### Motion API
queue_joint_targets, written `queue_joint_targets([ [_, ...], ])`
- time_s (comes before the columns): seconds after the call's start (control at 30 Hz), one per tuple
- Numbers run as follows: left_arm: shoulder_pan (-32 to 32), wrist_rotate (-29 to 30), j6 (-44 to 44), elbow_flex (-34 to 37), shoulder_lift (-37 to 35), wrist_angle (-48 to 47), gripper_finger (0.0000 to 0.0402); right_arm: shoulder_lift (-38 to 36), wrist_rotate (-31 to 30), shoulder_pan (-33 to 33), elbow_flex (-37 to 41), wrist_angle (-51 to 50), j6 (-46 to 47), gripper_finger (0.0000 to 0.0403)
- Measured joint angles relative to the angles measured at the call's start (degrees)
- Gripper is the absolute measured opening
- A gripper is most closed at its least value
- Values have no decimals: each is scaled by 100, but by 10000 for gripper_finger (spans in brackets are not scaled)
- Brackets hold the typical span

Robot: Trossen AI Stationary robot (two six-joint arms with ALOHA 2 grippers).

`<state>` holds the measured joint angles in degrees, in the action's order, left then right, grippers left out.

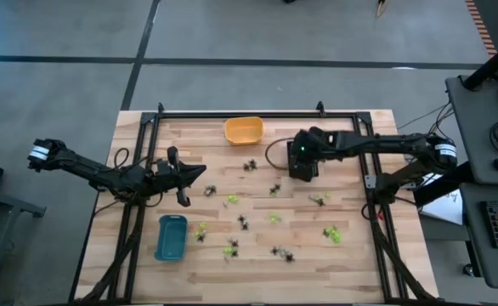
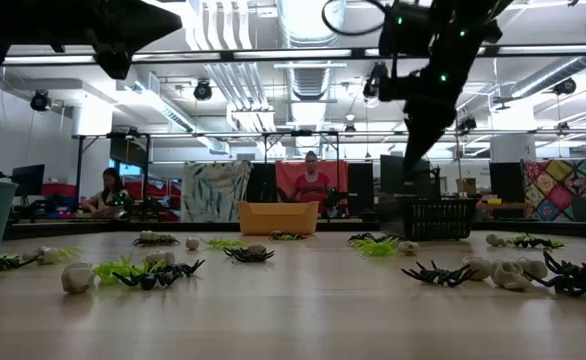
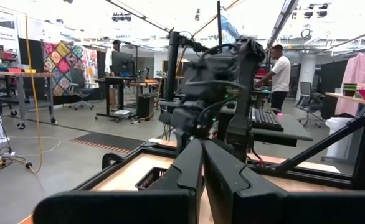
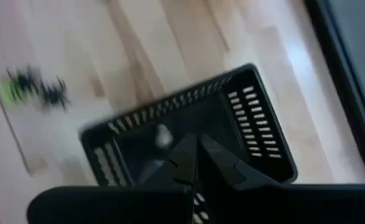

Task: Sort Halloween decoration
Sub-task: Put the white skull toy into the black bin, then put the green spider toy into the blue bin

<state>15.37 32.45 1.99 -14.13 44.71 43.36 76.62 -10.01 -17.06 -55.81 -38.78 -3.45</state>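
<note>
Tiny Halloween decorations lie scattered on the wooden table: black spiders (image 1: 251,166), lime-green ones (image 1: 332,233) and whitish ones (image 2: 77,277). My right gripper (image 4: 198,144) is shut and slants down above the black tray (image 4: 257,118), with nothing visible between its fingers. A whitish trinket (image 4: 163,134) lies inside that tray. My left gripper (image 1: 200,172) waits at the table's left, raised and shut, near the blue tray (image 1: 171,236). The orange tray (image 1: 243,129) stands at the far edge.
A black frame (image 1: 257,114) runs around the table's far and side edges. Spiders and whitish trinkets (image 2: 503,272) lie close to the table's near edge. People sit and stand in the room (image 2: 311,180) beyond the table.
</note>
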Motion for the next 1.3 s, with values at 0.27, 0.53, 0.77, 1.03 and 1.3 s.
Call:
queue_joint_targets([
  [0.27,-1,0,6,0,-7,24,0,230,598,-666,0,-88,-961,8],
  [0.53,-9,11,54,0,-7,63,0,225,605,-699,0,-121,-1032,8],
  [0.77,-10,13,51,0,-2,67,0,138,601,-656,0,-98,-748,8],
  [1.03,-10,-68,-274,0,0,65,0,-475,584,-86,19,65,-328,9],
  [1.3,-8,-726,-633,0,28,70,0,-1197,549,813,345,870,137,9],
])
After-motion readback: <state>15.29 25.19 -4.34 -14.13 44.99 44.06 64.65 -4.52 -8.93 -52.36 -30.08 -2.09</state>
